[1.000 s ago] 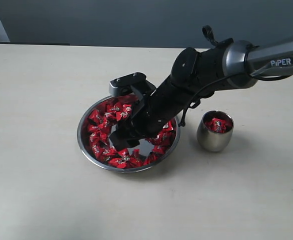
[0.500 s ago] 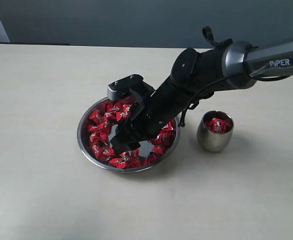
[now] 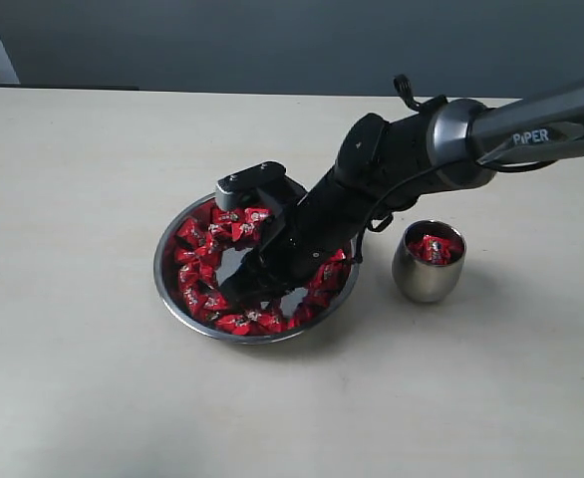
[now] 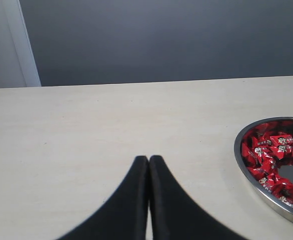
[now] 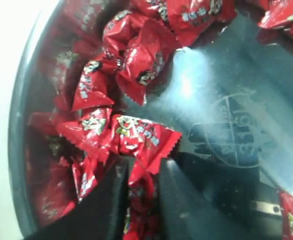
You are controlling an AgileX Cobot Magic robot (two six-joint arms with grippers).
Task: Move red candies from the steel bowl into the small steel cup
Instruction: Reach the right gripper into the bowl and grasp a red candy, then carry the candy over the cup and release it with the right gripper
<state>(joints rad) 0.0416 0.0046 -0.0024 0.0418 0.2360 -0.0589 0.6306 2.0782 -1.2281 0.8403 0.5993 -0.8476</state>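
The steel bowl (image 3: 165,289) sits mid-table with red candies (image 3: 197,239) ringed around its bare stamped bottom (image 5: 226,100). My right gripper (image 3: 244,289) reaches down into the bowl's near side. Its two black fingers stand close together with a red candy (image 5: 136,137) pinched between them (image 5: 142,167). The small steel cup (image 3: 427,277) stands right of the bowl and holds a few red candies (image 3: 434,247). My left gripper (image 4: 148,160) is shut on nothing, high over bare table, with the bowl's rim (image 4: 241,165) off to one side; the exterior view does not show it.
The right arm (image 3: 451,139) stretches from the right edge across the bowl, passing just behind the cup. A grey wall (image 3: 272,40) runs behind the table's far edge. Pale tabletop (image 3: 73,378) surrounds bowl and cup.
The right gripper has sunk lower into the bowl and shifted slightly toward its near-left candies, its fingers now closed around one. Bowl and cup have stayed put.
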